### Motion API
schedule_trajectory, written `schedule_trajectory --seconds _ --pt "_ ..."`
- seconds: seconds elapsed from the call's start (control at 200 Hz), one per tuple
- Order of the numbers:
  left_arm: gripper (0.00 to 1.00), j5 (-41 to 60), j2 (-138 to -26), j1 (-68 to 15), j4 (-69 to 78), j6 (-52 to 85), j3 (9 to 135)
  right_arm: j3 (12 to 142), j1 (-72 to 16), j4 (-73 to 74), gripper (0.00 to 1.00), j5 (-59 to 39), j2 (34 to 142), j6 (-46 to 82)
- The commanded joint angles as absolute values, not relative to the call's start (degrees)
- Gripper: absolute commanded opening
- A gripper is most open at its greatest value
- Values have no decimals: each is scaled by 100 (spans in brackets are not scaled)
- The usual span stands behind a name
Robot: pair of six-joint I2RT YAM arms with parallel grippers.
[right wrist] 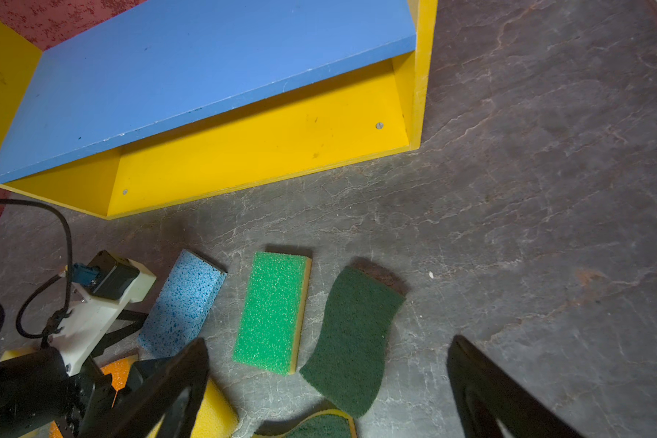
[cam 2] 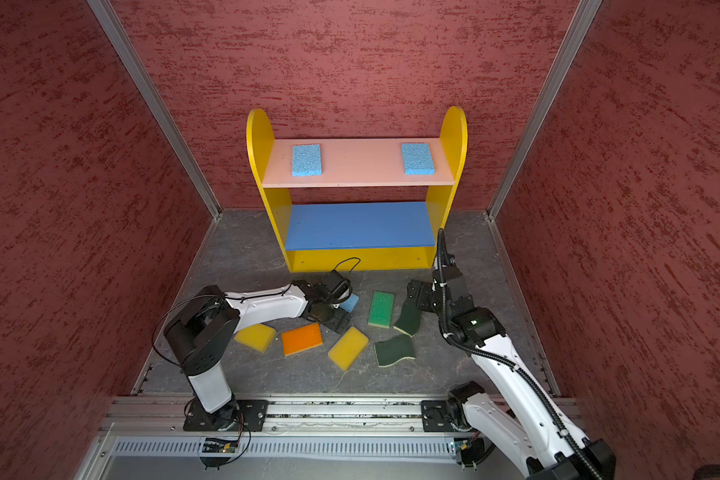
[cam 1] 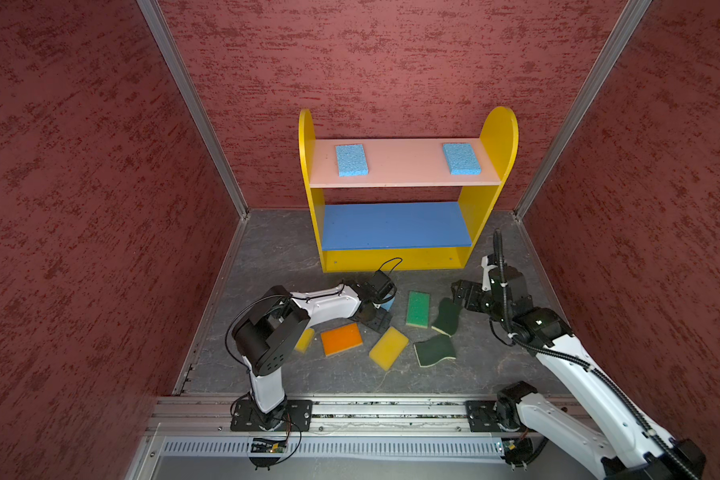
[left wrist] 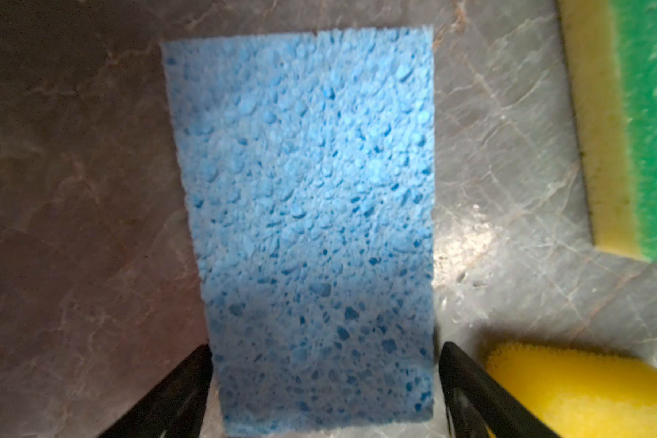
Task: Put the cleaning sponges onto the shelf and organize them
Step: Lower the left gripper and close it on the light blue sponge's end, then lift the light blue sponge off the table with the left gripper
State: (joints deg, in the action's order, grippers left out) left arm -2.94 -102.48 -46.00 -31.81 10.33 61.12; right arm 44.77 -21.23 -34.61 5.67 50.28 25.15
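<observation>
The shelf (cam 1: 404, 176) (cam 2: 358, 176) stands at the back with two light blue sponges (cam 1: 351, 160) (cam 1: 461, 158) on its pink board. A third blue sponge (left wrist: 304, 170) (cam 2: 350, 303) lies flat on the floor, and my left gripper (left wrist: 325, 347) (cam 1: 377, 320) is open astride its near end. My right gripper (right wrist: 330, 341) (cam 1: 460, 291) hangs open above a dark green wavy sponge (right wrist: 353, 333) (cam 1: 447, 318). Also on the floor are a green-topped sponge (cam 1: 417, 308), a second dark green one (cam 1: 435, 350), two yellow ones (cam 1: 388, 347) (cam 2: 255, 336) and an orange-topped one (cam 1: 341, 338).
Red textured walls (cam 1: 100, 208) close in the grey stone floor (cam 1: 275, 249) on three sides. A metal rail (cam 1: 391, 409) with both arm bases runs along the front. The left wrist's cable (cam 1: 391, 264) loops just before the shelf's yellow bottom board. The blue middle board (right wrist: 205, 64) is bare.
</observation>
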Motion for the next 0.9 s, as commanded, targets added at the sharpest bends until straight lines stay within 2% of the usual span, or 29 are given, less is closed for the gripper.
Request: schedule_trajectory --seconds 0.0,0.586,0.897 --pt "92 -205 -10150 -4708 -3160 1251 5970 4563 -2153 -3461 99 571 4968 2617" --pt "83 -729 -10616 -4792 -2997 1975 5879 4550 -2153 -3465 99 536 4968 2654" --pt "69 -756 -10767 -4751 -2809 2178 5832 4562 -2149 -3556 99 587 4907 2610"
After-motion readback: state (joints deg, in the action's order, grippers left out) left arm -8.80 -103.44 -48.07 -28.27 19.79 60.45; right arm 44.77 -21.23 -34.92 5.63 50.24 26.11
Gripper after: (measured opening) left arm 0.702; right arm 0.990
